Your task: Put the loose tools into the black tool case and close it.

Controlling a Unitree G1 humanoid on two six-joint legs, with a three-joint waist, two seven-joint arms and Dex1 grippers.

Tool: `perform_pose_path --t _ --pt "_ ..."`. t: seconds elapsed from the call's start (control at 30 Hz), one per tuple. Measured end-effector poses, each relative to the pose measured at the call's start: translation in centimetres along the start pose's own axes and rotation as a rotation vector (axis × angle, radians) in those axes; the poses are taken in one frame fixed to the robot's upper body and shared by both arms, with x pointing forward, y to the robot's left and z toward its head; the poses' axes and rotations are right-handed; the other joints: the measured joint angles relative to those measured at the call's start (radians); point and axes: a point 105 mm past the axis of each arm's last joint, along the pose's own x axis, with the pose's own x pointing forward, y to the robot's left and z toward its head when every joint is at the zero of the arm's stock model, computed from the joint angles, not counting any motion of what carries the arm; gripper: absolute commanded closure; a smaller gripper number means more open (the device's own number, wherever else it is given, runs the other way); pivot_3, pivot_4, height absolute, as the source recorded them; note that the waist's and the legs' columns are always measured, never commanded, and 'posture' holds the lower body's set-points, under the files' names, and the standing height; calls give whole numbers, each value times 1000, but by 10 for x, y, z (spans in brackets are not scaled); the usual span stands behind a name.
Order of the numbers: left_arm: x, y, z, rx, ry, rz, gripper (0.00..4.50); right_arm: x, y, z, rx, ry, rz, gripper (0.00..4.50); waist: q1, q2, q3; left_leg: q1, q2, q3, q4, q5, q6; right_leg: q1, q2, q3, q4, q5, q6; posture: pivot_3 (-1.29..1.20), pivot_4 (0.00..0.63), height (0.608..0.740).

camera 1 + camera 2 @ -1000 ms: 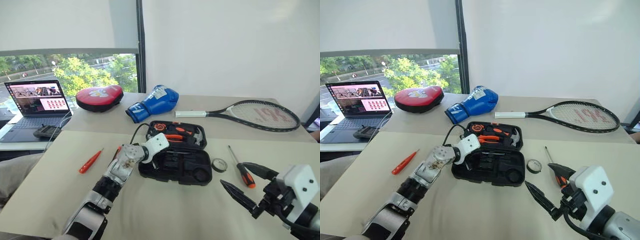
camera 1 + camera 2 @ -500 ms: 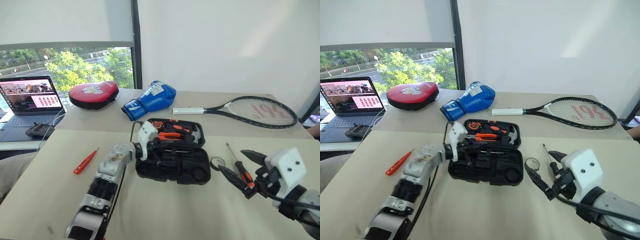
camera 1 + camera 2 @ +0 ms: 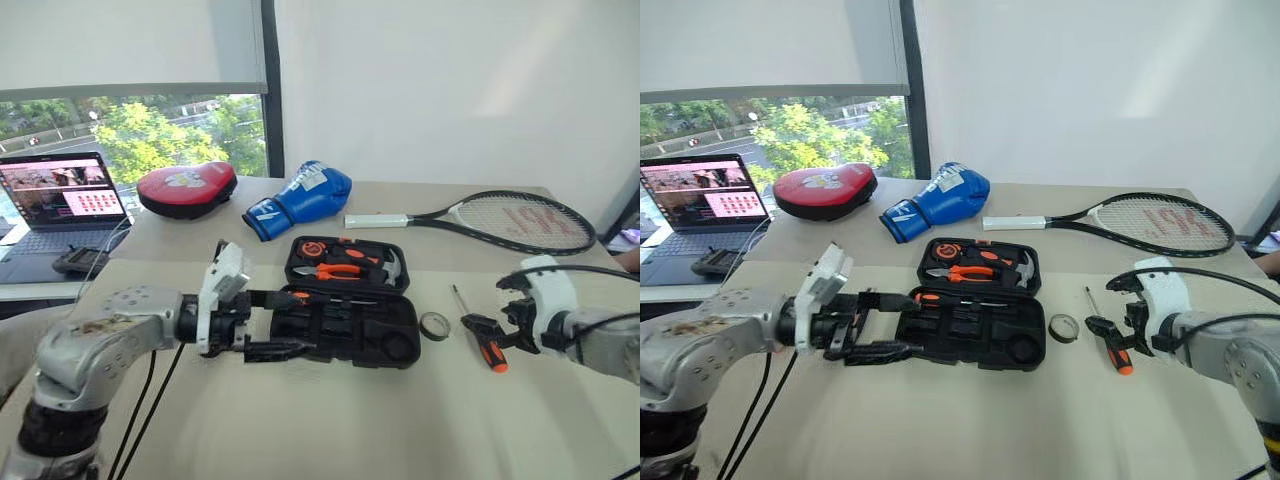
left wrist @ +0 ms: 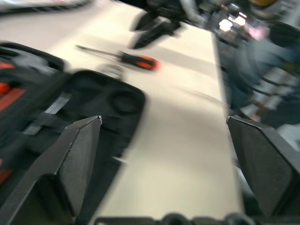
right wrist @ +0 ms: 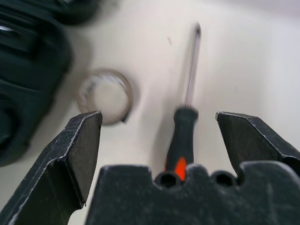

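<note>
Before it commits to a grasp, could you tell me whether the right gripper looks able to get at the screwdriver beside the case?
Probably yes: the right gripper is open over the screwdriver, nothing between them; the roll lies clear.

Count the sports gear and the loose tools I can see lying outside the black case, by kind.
Racket: 1
Boxing glove: 1
Red mitt: 1
Screwdriver: 1
Roll: 1
Total: 5

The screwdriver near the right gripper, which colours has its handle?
Black with orange, on the screwdriver; the right wrist view shows it best.
</note>
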Motion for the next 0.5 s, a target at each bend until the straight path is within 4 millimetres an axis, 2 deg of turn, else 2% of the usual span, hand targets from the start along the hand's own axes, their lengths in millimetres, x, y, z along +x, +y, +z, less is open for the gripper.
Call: perform_pose_path --t 0.03,0.17,0.3,0.43,0.5 --pt "1 -4 1 2 -2 -13 94 4 -1 -2 9 28 3 0 0 0 0 0 0 0 0 0 0 0 0 0 0 0 0 0 150 740" --pt "3 -7 2 4 -9 -11 23 23 -9 -16 11 136 -17 1004 -1 0 0 0 -1 0 0 0 0 0 1 -1 0 1 3 0 150 740" --pt "5 -8 0 0 -19 6 23 39 -19 -23 -7 180 -37 2402 -3 1 1 0 -1 1 0 1 -1 0 1 0 0 1 3 0 150 740" --pt "4 -6 -8 -29 -25 32 23 41 -20 -21 -99 137 -20 3705 -2 1 1 0 -1 1 0 1 -2 0 2 0 0 1 3 0 150 740" --pt "2 -2 -12 -14 -39 80 23 34 -19 -20 -183 86 7 3737 2 4 2 0 -1 1 0 1 -2 0 1 -1 0 1 4 0 150 740"
